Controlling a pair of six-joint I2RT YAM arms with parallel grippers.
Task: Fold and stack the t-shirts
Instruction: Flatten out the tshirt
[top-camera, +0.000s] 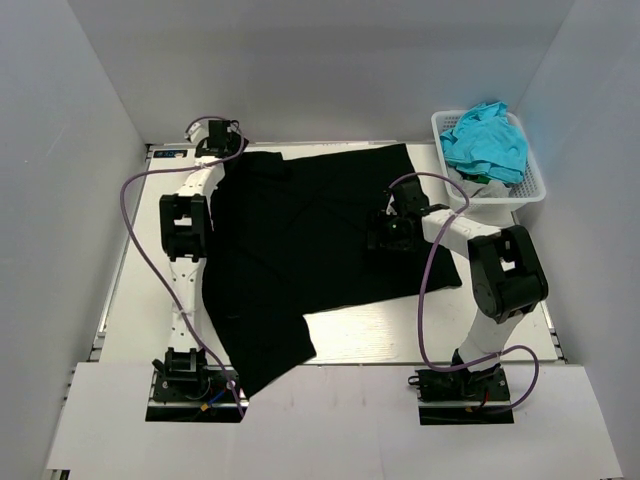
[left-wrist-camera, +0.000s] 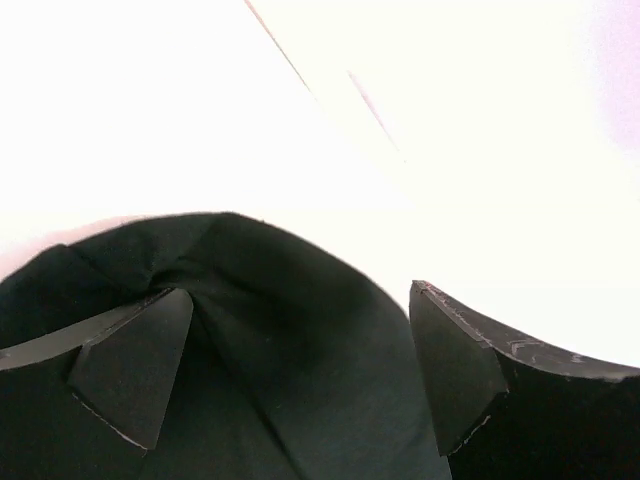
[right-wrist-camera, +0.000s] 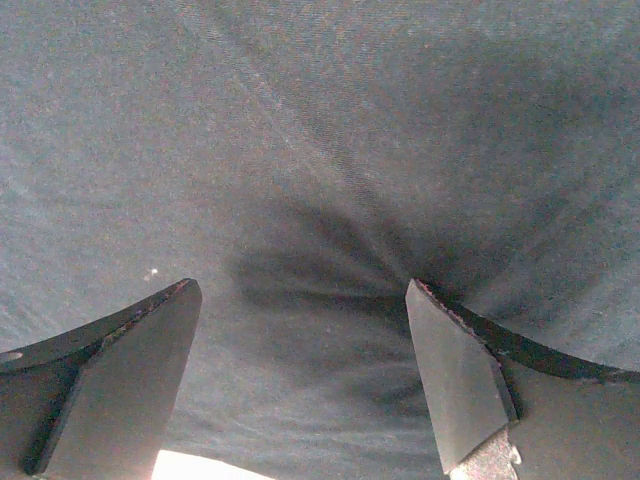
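Jaws wide over matte black t-shirt (top-camera: 300, 250)

t-shirt (top-camera: 300, 250): plain black, no print
basket (top-camera: 536, 186): white, lattice pattern
cloth (top-camera: 487, 140) in basket: turquoise
bench (top-camera: 400, 335): white
cables (top-camera: 127, 200): purple

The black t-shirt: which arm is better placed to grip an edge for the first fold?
Left, probably. The left gripper stands open at a far corner of the black t-shirt, with the cloth edge between its jaws. The right gripper, also open, faces mostly flat cloth.
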